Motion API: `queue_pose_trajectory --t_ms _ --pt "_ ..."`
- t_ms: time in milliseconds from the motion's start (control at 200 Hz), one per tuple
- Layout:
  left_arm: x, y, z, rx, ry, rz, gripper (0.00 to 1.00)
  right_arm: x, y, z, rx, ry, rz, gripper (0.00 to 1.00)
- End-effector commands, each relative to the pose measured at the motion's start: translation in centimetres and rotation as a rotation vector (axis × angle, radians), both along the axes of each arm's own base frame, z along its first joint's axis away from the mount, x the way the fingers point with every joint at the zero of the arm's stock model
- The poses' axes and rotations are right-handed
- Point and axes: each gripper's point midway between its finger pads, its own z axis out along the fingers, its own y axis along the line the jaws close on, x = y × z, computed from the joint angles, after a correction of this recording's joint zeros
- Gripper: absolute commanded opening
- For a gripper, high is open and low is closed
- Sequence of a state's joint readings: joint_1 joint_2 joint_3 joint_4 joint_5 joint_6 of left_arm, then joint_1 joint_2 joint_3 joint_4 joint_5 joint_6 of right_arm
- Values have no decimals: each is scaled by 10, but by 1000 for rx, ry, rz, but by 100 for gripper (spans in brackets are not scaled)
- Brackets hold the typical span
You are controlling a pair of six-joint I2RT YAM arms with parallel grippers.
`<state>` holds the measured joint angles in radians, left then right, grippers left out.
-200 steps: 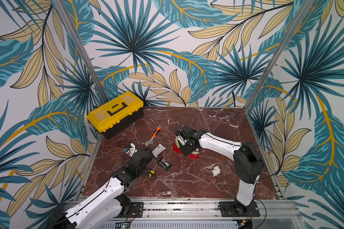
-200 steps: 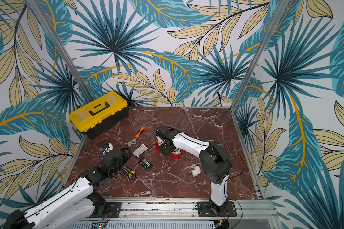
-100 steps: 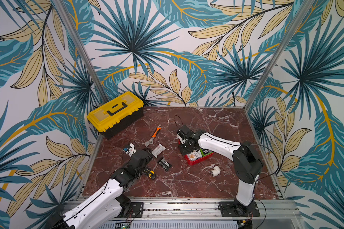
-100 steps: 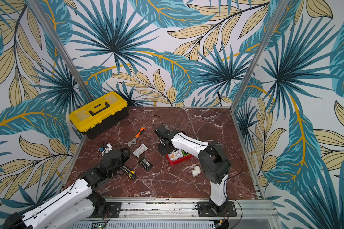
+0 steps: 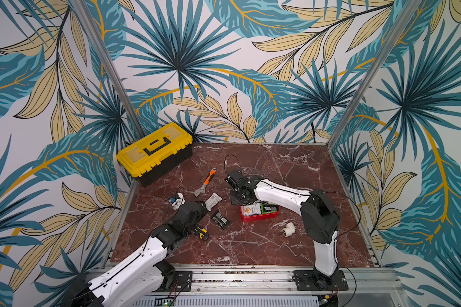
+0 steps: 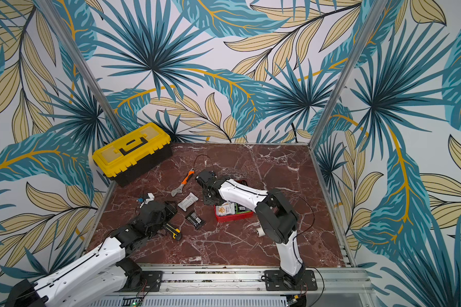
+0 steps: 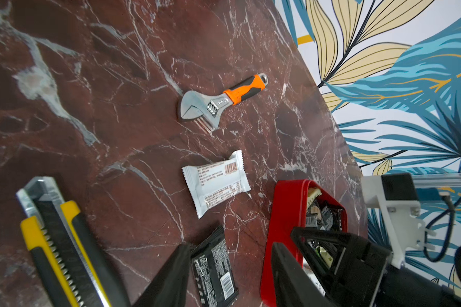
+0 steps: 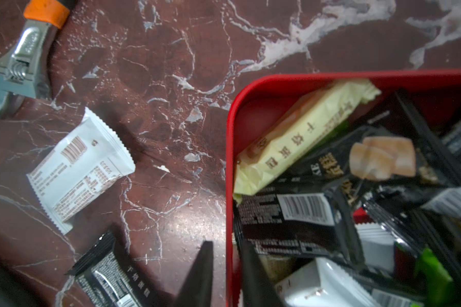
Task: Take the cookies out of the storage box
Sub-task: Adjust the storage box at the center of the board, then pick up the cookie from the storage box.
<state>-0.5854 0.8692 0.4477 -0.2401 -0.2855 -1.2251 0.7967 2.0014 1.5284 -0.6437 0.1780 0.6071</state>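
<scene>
Lab test cell w/ alu rail (image 5: pixel 237 279)

Both arms reach low, left hand (image 7: pixel 229 249) and right hand (image 8: pixel 225 248) part-open.

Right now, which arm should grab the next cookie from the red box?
Right, likely: the right gripper is open astride the red box wall, beside the cookies; the left gripper hovers apart from it.

Tropical-leaf wallpaper (image 5: pixel 224 66) in teal, cream and gold covers three walls around a red-brown marble table (image 5: pixel 250 244) veined in white, framed by slanting aluminium posts (image 5: pixel 112 77) and a metal rail (image 5: pixel 250 276) along its front edge, under even light.
</scene>
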Motion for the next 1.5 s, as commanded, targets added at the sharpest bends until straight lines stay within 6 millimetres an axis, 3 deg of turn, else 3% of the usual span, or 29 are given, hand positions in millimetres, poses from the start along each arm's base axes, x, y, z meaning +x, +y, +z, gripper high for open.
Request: queue_pose_trajectory --t_ms 0,130,235,476,636,761,1097,1497 --pt "5 -11 5 -3 -17 -59 54 0 6 19 37 -22 33 36" --pt "12 -28 13 -11 -48 -142 54 -10 -2 51 44 -83 134 44" --pt "18 -49 17 -40 -77 -235 54 -25 -16 62 36 -96 219 47" --pt "23 -109 17 -136 -75 -480 59 -51 -64 39 73 12 201 46" --pt "22 -147 9 -138 -66 -574 62 -55 -73 30 138 41 148 45" --pt "25 -163 -2 -155 -49 -596 62 -52 -78 23 157 55 110 45" --pt "33 -177 -23 -156 -10 -596 53 -46 -96 5 142 78 43 48" --pt "37 -177 -38 -120 34 -580 36 -48 -74 -11 276 125 72 49"
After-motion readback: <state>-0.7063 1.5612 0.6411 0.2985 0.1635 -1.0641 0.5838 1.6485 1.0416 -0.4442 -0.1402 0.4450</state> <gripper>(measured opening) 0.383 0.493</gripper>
